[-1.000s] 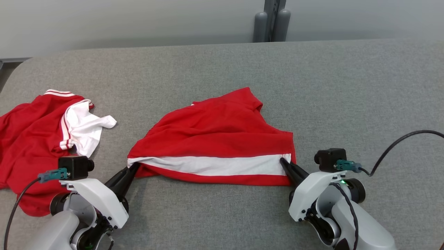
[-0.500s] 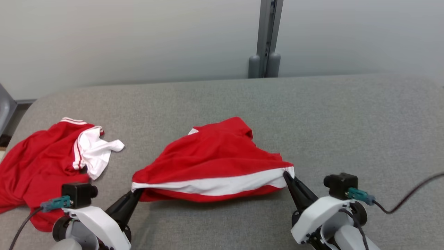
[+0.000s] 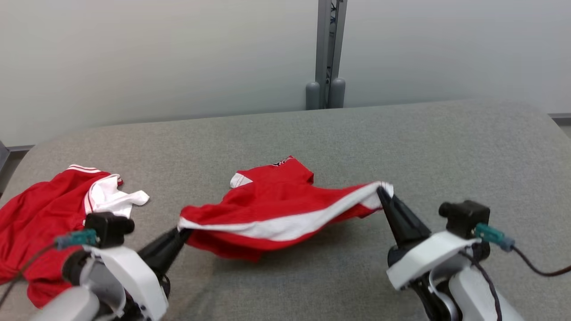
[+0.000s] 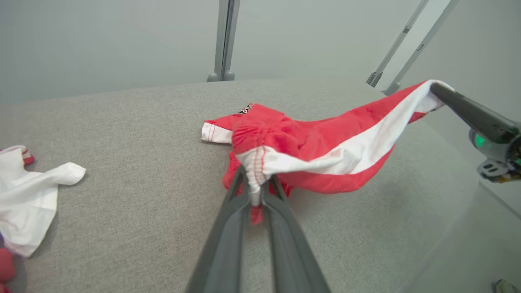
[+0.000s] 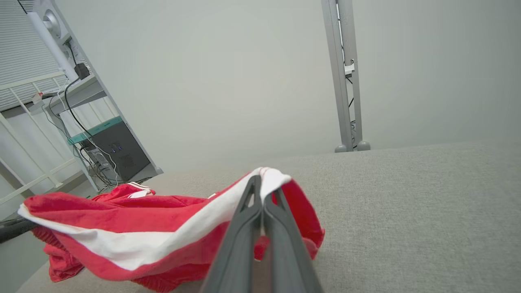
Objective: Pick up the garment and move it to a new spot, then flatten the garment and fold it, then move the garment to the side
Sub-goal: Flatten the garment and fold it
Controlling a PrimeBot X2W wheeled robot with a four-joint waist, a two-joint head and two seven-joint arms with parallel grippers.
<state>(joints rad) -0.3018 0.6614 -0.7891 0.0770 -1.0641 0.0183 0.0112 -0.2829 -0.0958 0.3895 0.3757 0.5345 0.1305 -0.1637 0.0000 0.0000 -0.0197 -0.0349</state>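
A red garment (image 3: 272, 205) with a white stripe hangs stretched between my two grippers above the grey table (image 3: 401, 142). My left gripper (image 3: 180, 232) is shut on its left corner, seen close in the left wrist view (image 4: 254, 187). My right gripper (image 3: 381, 192) is shut on the right corner and holds it higher, with the white hem pinched at the fingertips (image 5: 262, 189). The garment's far part (image 4: 244, 122) still rests on the table, and its middle sags (image 5: 134, 244) between the grippers.
A second red and white garment (image 3: 49, 214) lies crumpled at the table's left, near my left arm; its white part (image 4: 28, 195) shows in the left wrist view. A grey post (image 3: 328, 49) stands behind the table against the pale wall.
Both grippers have lifted the garment's near edge off the table, the right one higher. The head camera has tilted up, showing more wall.
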